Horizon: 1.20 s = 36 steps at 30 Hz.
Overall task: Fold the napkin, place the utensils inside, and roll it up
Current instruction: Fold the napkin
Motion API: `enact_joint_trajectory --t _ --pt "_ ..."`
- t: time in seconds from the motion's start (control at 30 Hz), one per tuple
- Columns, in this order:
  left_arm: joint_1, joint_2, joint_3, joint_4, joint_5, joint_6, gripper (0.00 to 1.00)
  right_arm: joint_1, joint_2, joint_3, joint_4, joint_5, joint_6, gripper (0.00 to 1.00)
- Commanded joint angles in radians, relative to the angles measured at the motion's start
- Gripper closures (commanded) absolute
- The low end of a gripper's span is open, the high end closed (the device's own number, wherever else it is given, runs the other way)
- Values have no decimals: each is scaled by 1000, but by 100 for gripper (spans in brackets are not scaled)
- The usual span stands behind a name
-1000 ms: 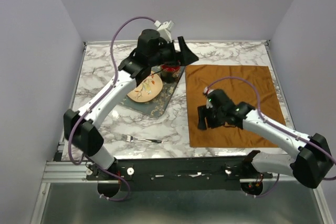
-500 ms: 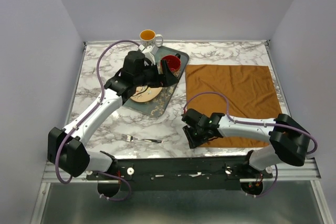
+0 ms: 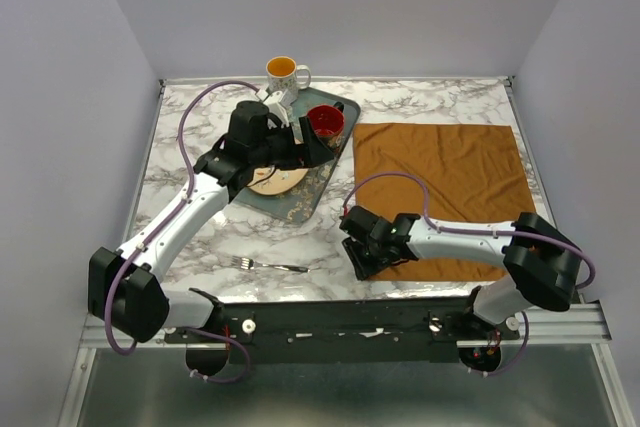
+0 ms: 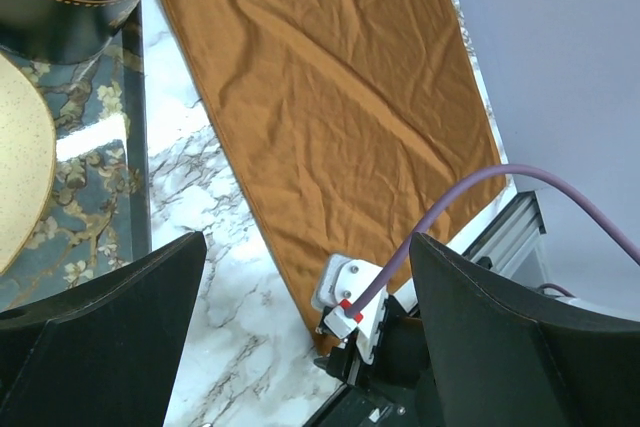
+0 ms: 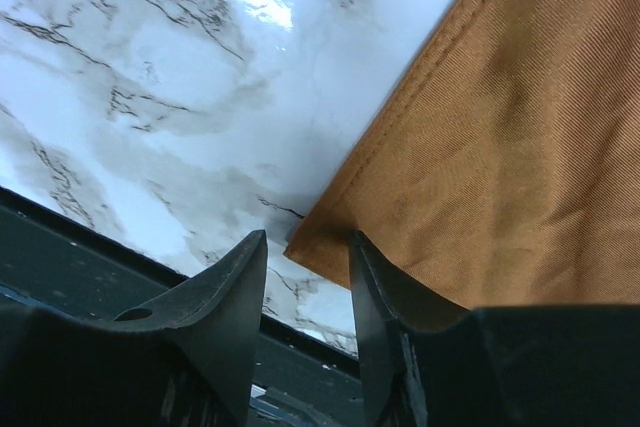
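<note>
Robot lab test cell, not a home. White marble-patterned tabletop [image 3: 200,162] boxed in on three sides by plain pale grey panels [image 3: 60,97]. Bare aluminium extrusion rail [image 3: 120,325] along the tabletop's near edge, carrying two white-and-black robot arms [image 3: 185,212]. Loose purple cable [image 4: 505,171] above the tabletop. Staged props on the tabletop: rust-brown cloth napkin [image 3: 450,167], dark green patterned tray [image 3: 300,205].

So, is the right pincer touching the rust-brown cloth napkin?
Cannot tell: right wrist view shows a corner of the rust-brown napkin inside the right pincer, contact unclear.
</note>
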Motion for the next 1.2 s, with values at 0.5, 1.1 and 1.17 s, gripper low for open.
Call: enact_joint_trajectory --t 0.5,1.1,1.17 --pt "92 -53 -59 19 72 16 8 87 57 -15 -28 106 71 95" --pt "97 -44 -83 73 123 -27 8 -96 -227 62 -267 289 124 99" --pt "97 -50 -88 78 120 -33 8 -190 -273 68 -289 322 123 99"
